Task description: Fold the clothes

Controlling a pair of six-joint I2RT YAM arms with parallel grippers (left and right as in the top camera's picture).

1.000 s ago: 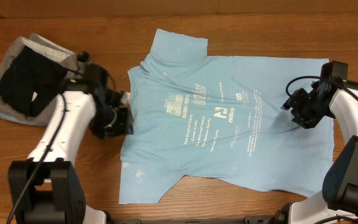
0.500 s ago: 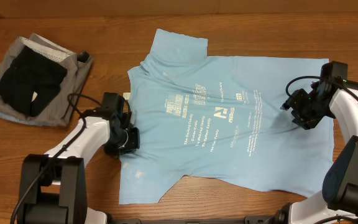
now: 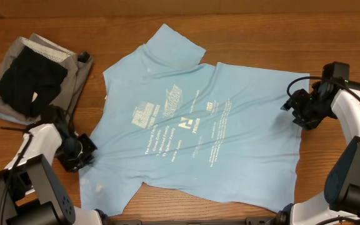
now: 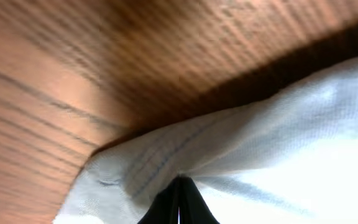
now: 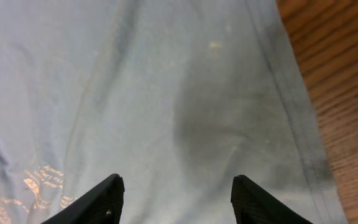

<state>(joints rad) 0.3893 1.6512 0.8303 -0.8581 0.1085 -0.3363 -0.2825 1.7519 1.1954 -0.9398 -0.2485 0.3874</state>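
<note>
T-shirt (image 3: pixel 192 125): light blue, spread flat and face up across the middle of the wooden table (image 3: pixel 261 37), lying slightly askew, with shallow wrinkles. Its pale lettering (image 3: pixel 167 125) runs at a slant.

Far left: grey and black garments (image 3: pixel 30 78) are stacked in a folded pile, the black one on top. The pile is close to the T-shirt.

Lower left: the left gripper (image 3: pixel 83 153) sits at the T-shirt's left edge. In the left wrist view its fingertips (image 4: pixel 179 193) are pressed together, with a fold of the hem bunched at them, pinching the cloth.

Right: the right gripper (image 3: pixel 302 112) is at the T-shirt's right edge. In the right wrist view its fingers (image 5: pixel 107 199) stand spread above the cloth near the hem, with nothing between them.
</note>
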